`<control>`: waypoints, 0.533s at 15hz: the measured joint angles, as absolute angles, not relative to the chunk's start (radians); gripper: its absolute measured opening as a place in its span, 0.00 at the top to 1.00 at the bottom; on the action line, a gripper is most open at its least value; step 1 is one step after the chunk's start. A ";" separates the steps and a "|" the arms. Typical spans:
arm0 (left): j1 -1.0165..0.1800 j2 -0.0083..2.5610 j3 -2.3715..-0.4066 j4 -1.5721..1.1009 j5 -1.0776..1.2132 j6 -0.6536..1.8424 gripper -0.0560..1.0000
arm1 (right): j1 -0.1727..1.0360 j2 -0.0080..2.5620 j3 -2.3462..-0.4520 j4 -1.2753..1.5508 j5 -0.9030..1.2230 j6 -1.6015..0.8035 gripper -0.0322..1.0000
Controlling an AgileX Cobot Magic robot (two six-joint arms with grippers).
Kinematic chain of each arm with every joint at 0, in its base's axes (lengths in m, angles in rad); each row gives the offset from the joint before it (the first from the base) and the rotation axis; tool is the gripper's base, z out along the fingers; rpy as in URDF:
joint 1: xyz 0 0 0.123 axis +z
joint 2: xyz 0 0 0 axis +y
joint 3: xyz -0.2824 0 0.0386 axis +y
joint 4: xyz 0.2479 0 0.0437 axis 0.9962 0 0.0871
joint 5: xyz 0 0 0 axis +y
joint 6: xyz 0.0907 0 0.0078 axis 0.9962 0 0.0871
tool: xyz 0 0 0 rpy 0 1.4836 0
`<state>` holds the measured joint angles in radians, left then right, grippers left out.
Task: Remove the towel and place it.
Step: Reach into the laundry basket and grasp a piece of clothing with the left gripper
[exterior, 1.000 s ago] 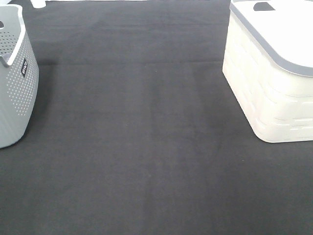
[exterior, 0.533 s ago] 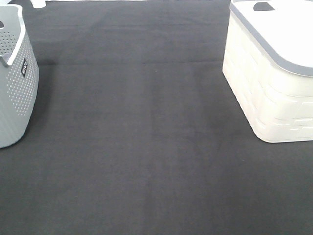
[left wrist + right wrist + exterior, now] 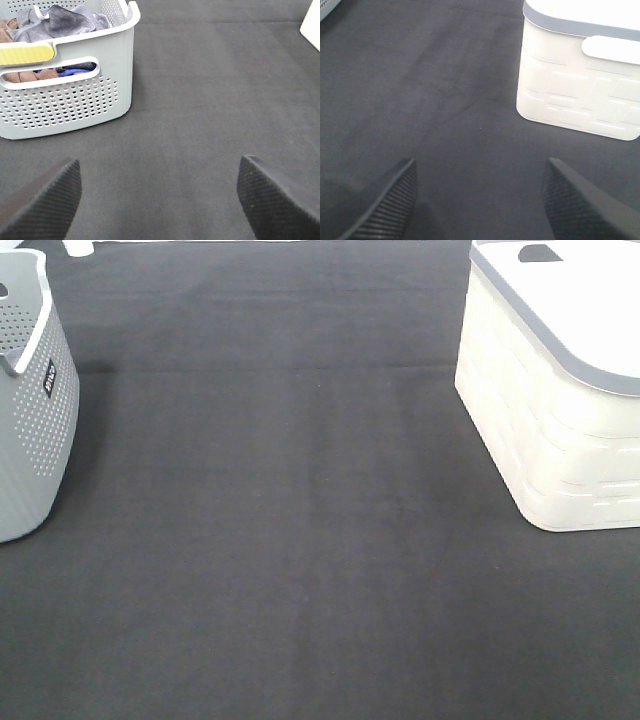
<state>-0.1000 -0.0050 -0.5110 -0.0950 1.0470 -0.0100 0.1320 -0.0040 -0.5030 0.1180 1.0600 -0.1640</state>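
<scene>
The greyish-purple towel (image 3: 60,22) lies on top of other cloths inside the grey perforated basket (image 3: 70,107), seen in the left wrist view. The same basket (image 3: 30,430) stands at the left edge of the exterior high view, its contents hidden there. My left gripper (image 3: 157,200) is open and empty, well above the dark cloth, a short way in front of the basket. My right gripper (image 3: 477,200) is open and empty over the dark cloth, near the white basket (image 3: 580,85). Neither gripper shows in the exterior high view.
The white basket (image 3: 560,390) with a grey rim stands at the right. A dark grey cloth (image 3: 300,520) covers the table between the two baskets. Brown and blue cloths (image 3: 65,72) show through the grey basket's handle slot.
</scene>
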 joint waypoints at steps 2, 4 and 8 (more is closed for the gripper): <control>-0.100 -0.005 -0.511 -0.095 1.047 -0.010 0.20 | 0.132 -0.004 -0.503 0.118 1.060 -0.164 0.29; -0.100 -0.005 -0.511 -0.095 1.047 -0.010 0.20 | 0.132 -0.004 -0.503 0.118 1.060 -0.164 0.29; -0.100 -0.005 -0.511 -0.095 1.047 -0.010 0.20 | 0.132 -0.004 -0.503 0.118 1.060 -0.164 0.29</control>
